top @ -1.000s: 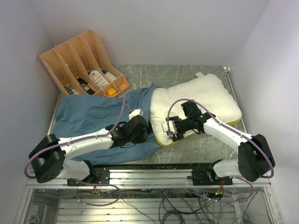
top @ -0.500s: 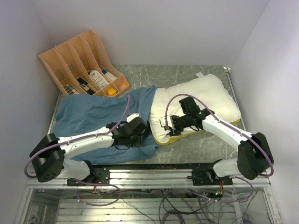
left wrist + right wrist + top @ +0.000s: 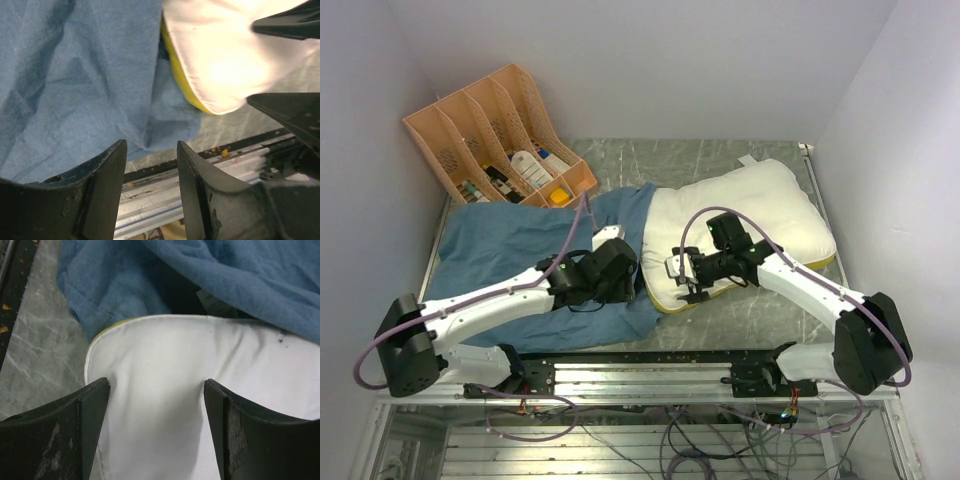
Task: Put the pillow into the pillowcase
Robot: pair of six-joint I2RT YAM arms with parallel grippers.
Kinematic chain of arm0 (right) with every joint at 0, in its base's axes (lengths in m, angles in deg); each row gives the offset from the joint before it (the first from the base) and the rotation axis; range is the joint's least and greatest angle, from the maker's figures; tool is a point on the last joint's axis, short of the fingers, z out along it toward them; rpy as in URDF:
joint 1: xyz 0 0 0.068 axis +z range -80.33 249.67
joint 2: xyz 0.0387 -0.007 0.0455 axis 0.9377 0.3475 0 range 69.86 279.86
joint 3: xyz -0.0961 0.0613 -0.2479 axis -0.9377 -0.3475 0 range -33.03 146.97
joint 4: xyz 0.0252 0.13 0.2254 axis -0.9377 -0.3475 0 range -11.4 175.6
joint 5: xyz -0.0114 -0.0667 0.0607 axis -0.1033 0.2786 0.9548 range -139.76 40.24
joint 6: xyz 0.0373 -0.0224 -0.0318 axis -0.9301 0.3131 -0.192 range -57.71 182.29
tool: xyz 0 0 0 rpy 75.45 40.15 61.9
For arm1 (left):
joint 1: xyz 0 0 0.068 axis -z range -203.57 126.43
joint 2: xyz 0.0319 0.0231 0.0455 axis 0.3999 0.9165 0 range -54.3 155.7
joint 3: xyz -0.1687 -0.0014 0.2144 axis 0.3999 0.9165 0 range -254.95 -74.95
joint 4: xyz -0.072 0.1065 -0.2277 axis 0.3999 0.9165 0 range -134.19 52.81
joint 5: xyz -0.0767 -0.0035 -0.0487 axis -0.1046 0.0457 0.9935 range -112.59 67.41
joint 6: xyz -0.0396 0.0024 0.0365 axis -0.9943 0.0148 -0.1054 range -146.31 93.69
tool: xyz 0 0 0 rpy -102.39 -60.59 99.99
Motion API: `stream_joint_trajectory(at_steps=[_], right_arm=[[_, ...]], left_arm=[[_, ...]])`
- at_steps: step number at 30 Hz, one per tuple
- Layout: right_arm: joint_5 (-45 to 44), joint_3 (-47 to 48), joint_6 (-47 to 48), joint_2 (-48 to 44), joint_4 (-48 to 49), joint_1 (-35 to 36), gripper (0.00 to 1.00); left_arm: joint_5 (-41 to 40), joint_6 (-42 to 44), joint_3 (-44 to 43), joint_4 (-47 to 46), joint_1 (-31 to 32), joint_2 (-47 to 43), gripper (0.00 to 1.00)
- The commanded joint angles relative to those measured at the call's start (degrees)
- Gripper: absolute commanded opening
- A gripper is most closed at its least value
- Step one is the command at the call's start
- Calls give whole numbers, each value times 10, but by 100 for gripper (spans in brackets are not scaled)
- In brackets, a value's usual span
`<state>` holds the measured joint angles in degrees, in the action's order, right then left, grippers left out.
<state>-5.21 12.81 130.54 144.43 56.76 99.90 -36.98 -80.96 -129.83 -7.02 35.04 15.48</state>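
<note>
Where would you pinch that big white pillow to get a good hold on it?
Probably its rounded near corner, beside the pillowcase. The pillow is plump in the middle, but there it thins to the yellow edge seam, likely narrow enough for two fingers. Come from above: the right gripper hangs open over that corner, one finger on either side.

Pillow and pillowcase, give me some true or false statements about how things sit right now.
The pillow is fully inside the pillowcase. False: it lies mostly outside, with its left end at the blue cloth.
An orange organiser stands far left, behind the pillowcase. True.
The left tool is shut on the pillowcase. False: it is open and holds nothing.
The right tool is open above the pillow's corner. True.
</note>
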Motion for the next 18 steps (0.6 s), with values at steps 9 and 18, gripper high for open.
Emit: stream_joint_trajectory(at_steps=[9, 18], right_arm=[[-67, -55, 8, 36, 92, 4, 76], [-73, -44, 8, 57, 81, 5, 40]], left_arm=[[-72, -1, -11, -42, 3, 186, 29], [-123, -14, 3, 25, 3, 206, 42]])
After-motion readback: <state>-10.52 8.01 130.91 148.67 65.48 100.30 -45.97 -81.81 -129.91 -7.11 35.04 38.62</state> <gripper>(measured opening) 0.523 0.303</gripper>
